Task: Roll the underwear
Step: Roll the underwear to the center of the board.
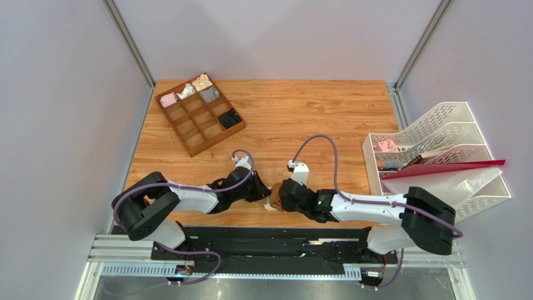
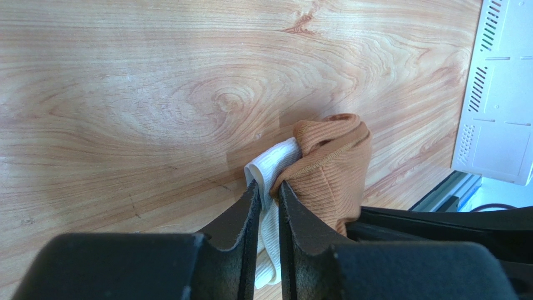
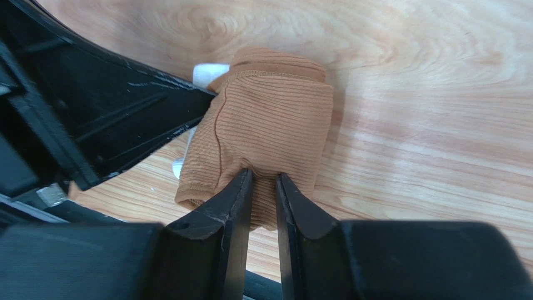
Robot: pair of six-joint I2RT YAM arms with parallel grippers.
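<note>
The underwear point(image 1: 273, 196) is a bunched brown ribbed bundle with a cream-white band, lying on the wooden table near its front edge between my two grippers. In the left wrist view the underwear point(image 2: 331, 169) shows its white band, and my left gripper point(image 2: 269, 187) is shut on that band. In the right wrist view the underwear point(image 3: 269, 125) is a folded brown pad, and my right gripper point(image 3: 264, 178) is shut on its near brown edge. In the top view the left gripper point(image 1: 264, 190) and right gripper point(image 1: 283, 197) meet at the bundle from either side.
A brown divided wooden tray point(image 1: 199, 114) with small pink, white, grey and black fabric bundles stands at the back left. A white plastic file rack point(image 1: 438, 156) with a red folder stands at the right. The table's front edge runs just below the grippers.
</note>
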